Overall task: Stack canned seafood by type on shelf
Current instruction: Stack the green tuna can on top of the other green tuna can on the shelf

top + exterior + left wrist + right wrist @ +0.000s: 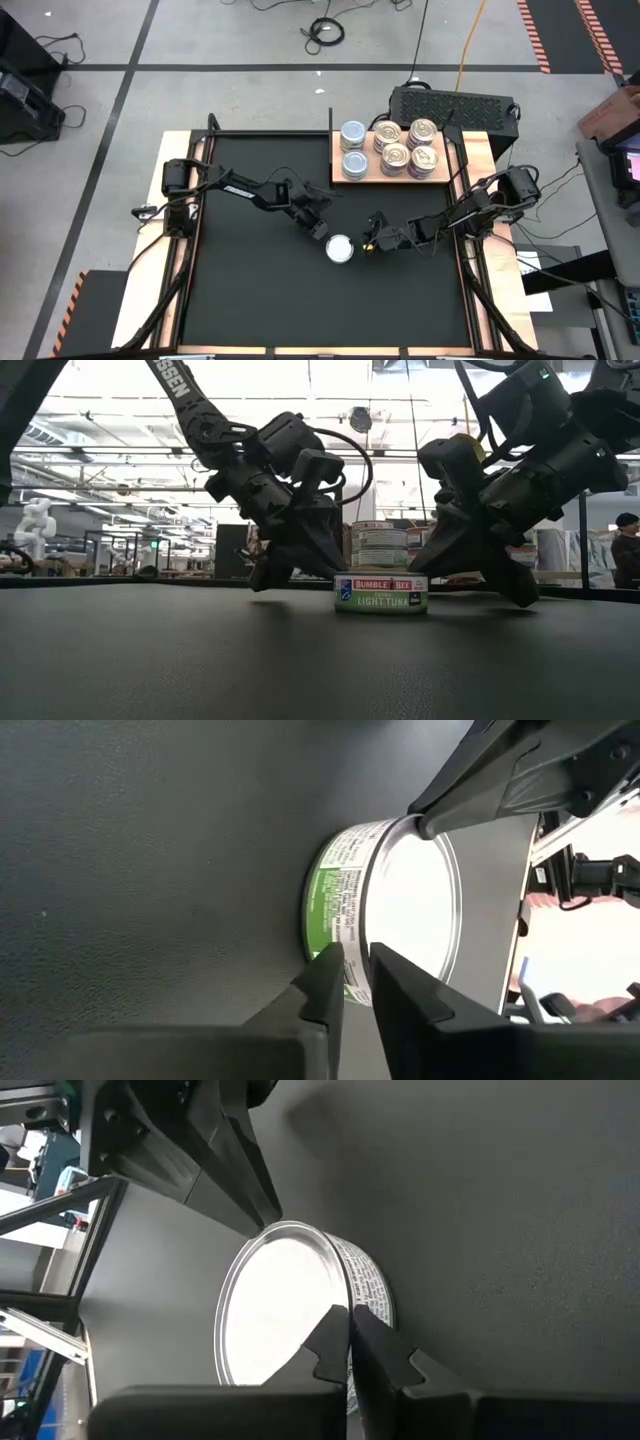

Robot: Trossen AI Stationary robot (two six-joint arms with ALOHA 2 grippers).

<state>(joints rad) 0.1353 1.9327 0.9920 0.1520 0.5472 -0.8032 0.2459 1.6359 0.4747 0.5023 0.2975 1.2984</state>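
Note:
One tuna can (340, 249) with a plain silvery top and a green label (380, 592) stands flat on the black mat, mid-table. My left gripper (322, 232) is at its left side, against its rim. My right gripper (368, 243) is at its right side, fingers shut on its rim. The wooden shelf (370, 178) lies at the far right. It carries silvery-topped cans (353, 148) on its left part and several gold-topped cans (408, 146) on its right part. My left gripper has its fingertips against the outside of the can's top rim (362, 952). It comes slanting down from the table's left. The can sits flat on the mat. My right gripper has the can's top rim (345, 1285) between its fingertips on the side opposite the left gripper. It comes slanting down from the table's right.
A black box (450, 105) stands just beyond the shelf at the far edge. Bare black mat (260, 290) stretches toward the near edge and to the left. The table's wooden border (480, 150) runs beside the shelf.

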